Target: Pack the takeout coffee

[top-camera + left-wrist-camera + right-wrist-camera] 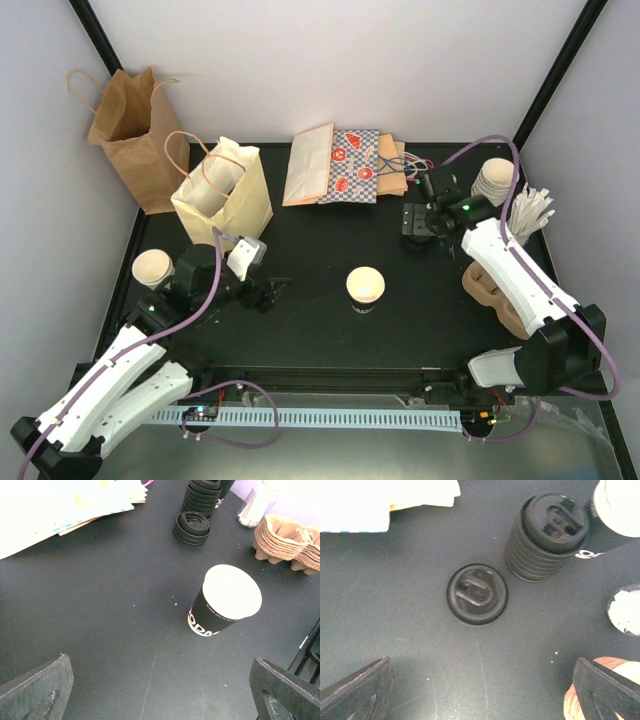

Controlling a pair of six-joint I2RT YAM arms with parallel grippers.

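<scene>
The left arm (110, 370) reaches up from the lower left of the frame. Its left gripper (268, 294) is wide open. The right arm (520, 275) bends up the right side. Its right gripper (413, 224) is wide open too.

Site type: robotics lab test cell. Evidence: plain white panel walls (350, 60) on 3 sides w/ black frame struts (565, 65) at the corners; matte black tabletop (320, 340) as bench; 2 white arms (left arm (110, 375), right arm (520, 275)) mounted at the near edge; slotted cable duct (330, 415) along the front w/ purple cables (500, 140) looped loose. Café-type stock sits on the bench: paper bags (135, 140), lid stack (545, 535), cup carriers (287, 537), takeout cup (365, 288).
</scene>
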